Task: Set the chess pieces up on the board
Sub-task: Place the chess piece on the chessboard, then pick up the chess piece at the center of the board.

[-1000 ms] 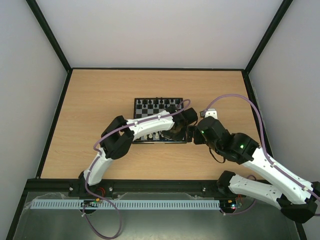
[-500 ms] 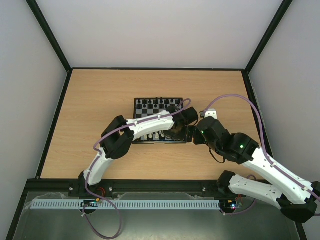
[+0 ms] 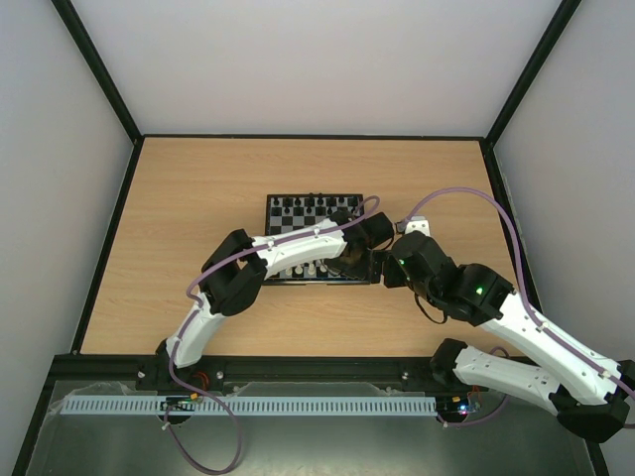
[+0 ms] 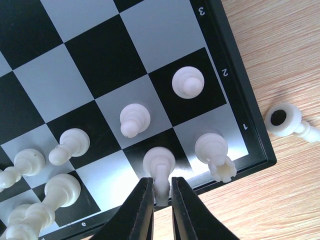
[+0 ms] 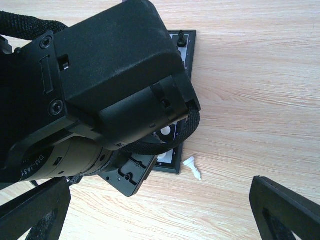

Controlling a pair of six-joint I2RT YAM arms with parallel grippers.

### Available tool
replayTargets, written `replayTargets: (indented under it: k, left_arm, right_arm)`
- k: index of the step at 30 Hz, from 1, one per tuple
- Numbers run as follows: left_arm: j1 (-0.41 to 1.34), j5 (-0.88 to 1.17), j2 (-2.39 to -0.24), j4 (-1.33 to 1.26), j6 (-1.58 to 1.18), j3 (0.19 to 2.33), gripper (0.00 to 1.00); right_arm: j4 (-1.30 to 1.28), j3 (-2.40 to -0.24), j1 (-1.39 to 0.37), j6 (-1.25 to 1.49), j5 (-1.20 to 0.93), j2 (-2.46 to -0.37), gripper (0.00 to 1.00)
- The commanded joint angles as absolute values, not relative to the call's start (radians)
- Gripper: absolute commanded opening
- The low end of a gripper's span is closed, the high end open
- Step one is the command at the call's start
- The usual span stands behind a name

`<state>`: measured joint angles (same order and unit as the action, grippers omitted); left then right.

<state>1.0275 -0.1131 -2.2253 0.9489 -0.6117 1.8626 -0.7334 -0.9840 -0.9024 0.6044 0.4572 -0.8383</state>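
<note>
The board [image 4: 235, 95] lies mid-table [image 3: 269, 238]. Several white chess pieces stand on its near rows. My left gripper [image 4: 161, 183] hangs over the board's near right corner [image 3: 347, 266] and is shut on the top of a white piece [image 4: 161, 165] that rests on a black edge square. A white rook [image 4: 216, 152] stands on the corner square beside it. Two pawns [image 4: 188, 82] [image 4: 134, 120] stand one row further in. Another white piece lies on its side on the wood, just off the board [image 4: 287, 121] [image 5: 192, 167]. My right gripper [image 5: 160, 210] is open and empty, right of the board.
Black pieces [image 3: 313, 206] fill the board's far rows. The left arm's wrist [image 5: 100, 90] blocks much of the right wrist view and sits close to the right gripper [image 3: 389, 263]. White walls border the wooden table [image 3: 198, 198].
</note>
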Motion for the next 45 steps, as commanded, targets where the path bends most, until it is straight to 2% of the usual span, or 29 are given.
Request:
replayTargets:
  k: [1,6,18,25,33,38,43,45]
  left_arm:
    - [1.028,-0.121,-2.246,0.962,-0.606,1.884,0.16]
    - [1.028,-0.123,-2.241,0.963,-0.604,1.885,0.26]
    - [1.055,-0.157,-2.101,1.016,-0.622,1.932,0.32]
    - [1.07,-0.189,-1.944,0.999,-0.659,1.839,0.39]
    - [1.062,-0.263,-1.631,0.899,-0.701,1.533,0.6]
    - [1.046,-0.257,-1.449,0.837,-0.697,1.372,0.74]
    - [1.03,-0.227,-1.329,0.782,-0.667,1.274,0.84]
    - [1.024,-0.217,-1.304,0.765,-0.652,1.254,0.94]
  right_arm:
    - [-0.732,-0.971,-0.898,0.589,0.456,-0.83,0.99]
    - [-0.731,-0.971,-0.898,0.586,0.453,-0.831,0.99]
    - [-0.732,-0.976,-0.897,0.59,0.457,-0.802,0.98]
    - [-0.726,-0.985,-0.897,0.597,0.448,-0.775,0.97]
    - [-0.642,-0.938,-0.897,0.672,0.356,-0.85,0.94]
    - [-0.582,-0.859,-0.851,0.742,0.312,-0.877,0.87]
    - [-0.504,-0.725,-0.721,0.791,0.195,-0.862,0.72]
    - [-0.469,-0.673,-0.674,0.811,0.173,-0.857,0.69]
